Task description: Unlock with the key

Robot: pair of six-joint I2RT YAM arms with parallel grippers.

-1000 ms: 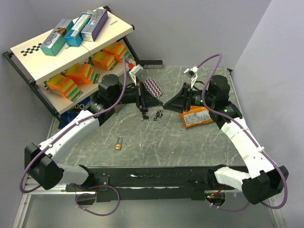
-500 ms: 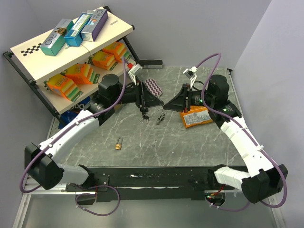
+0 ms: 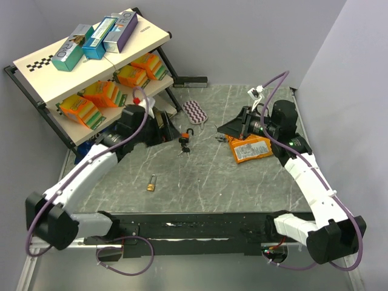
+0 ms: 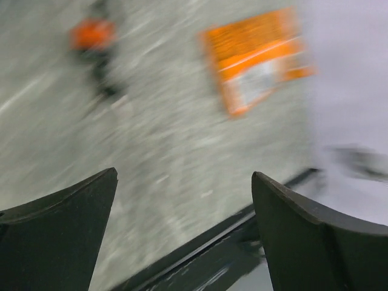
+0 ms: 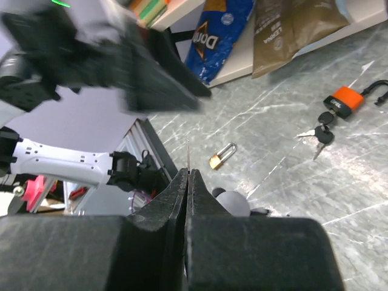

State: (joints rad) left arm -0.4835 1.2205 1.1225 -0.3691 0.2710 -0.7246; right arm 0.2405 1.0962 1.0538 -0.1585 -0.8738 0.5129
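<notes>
An orange padlock [image 3: 185, 134] [image 5: 342, 103] lies on the table with its shackle swung open, and a small bunch of keys [image 3: 183, 148] [image 5: 319, 133] rests right beside it. The padlock [image 4: 92, 35] shows as a blur in the left wrist view. My left gripper [image 3: 171, 129] [image 4: 183, 176] hovers just left of the padlock, open and empty. My right gripper [image 3: 221, 129] [image 5: 188, 173] hangs to the padlock's right, shut on a thin metal sliver, apparently a key [image 5: 188, 154] seen edge-on. Blurred grey and black bits dangle beneath its jaws.
A small brass padlock [image 3: 151, 183] [image 5: 223, 156] lies nearer the front. An orange packet [image 3: 250, 148] [image 4: 257, 57] sits under the right arm, and a purple striped pad [image 3: 195, 111] lies at the back. A tilted shelf rack [image 3: 91, 66] with boxes fills the left side.
My left gripper opened, let the orange padlock drop to the table and pulled back left. My right gripper closed and moved slightly right.
</notes>
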